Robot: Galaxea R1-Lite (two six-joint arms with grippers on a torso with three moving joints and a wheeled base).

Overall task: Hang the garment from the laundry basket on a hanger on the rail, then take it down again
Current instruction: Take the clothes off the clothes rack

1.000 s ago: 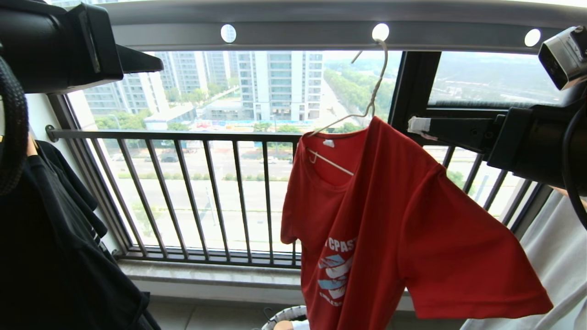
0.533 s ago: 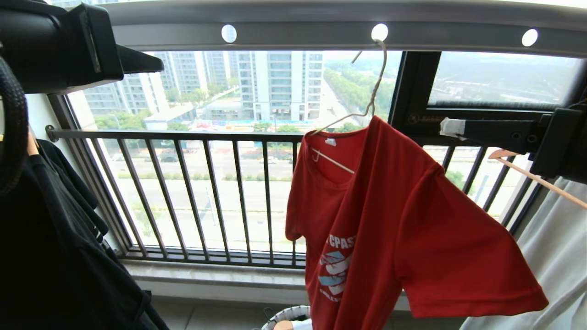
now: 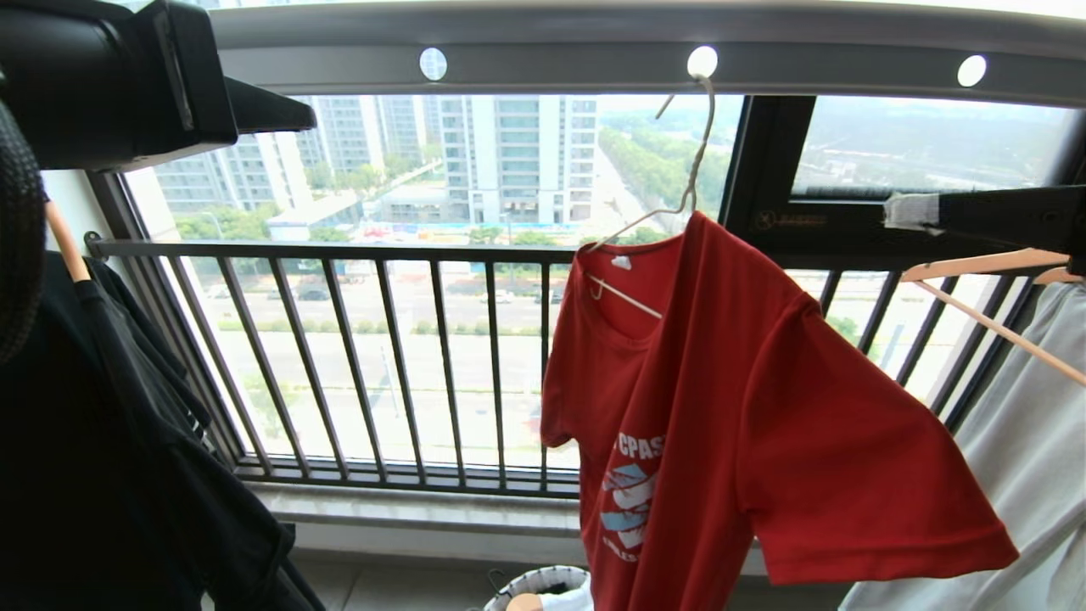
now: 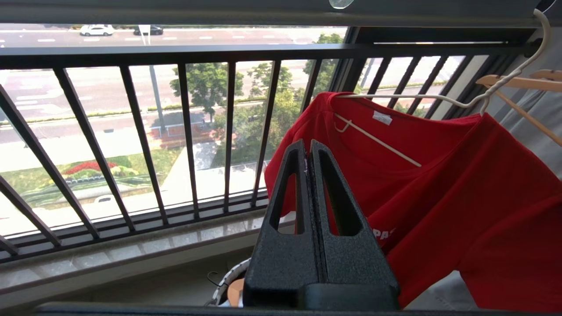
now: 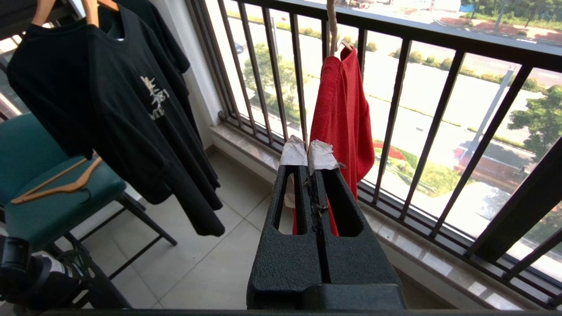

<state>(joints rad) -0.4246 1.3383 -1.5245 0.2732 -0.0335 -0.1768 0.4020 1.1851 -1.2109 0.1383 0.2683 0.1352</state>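
The red garment (image 3: 730,407) hangs on the cream-white hanger (image 3: 691,170), whose hook sits in a hole of the grey rail (image 3: 560,64). One shoulder of the garment rides the wire, and the collar side sags below the hanger's other arm. My left gripper (image 3: 305,123) is up at the left, shut and empty, apart from the garment (image 4: 439,184). To the right of the garment is my right gripper (image 3: 899,212), with taped tips; it is also shut on nothing and clear of the cloth (image 5: 342,114). The laundry basket (image 3: 534,585) stands on the floor below.
A black shirt (image 3: 102,441) hangs at the left. Pale clothes on a wooden hanger (image 3: 1001,339) hang at the right. The dark barred window railing (image 3: 382,365) runs behind. A teal chair (image 5: 52,197) with a wooden hanger on it stands beyond the black shirt.
My right gripper has pulled back to the right, away from the garment's shoulder, and its fingers have closed. The wooden hanger behind it is now uncovered. The left gripper has stayed put.
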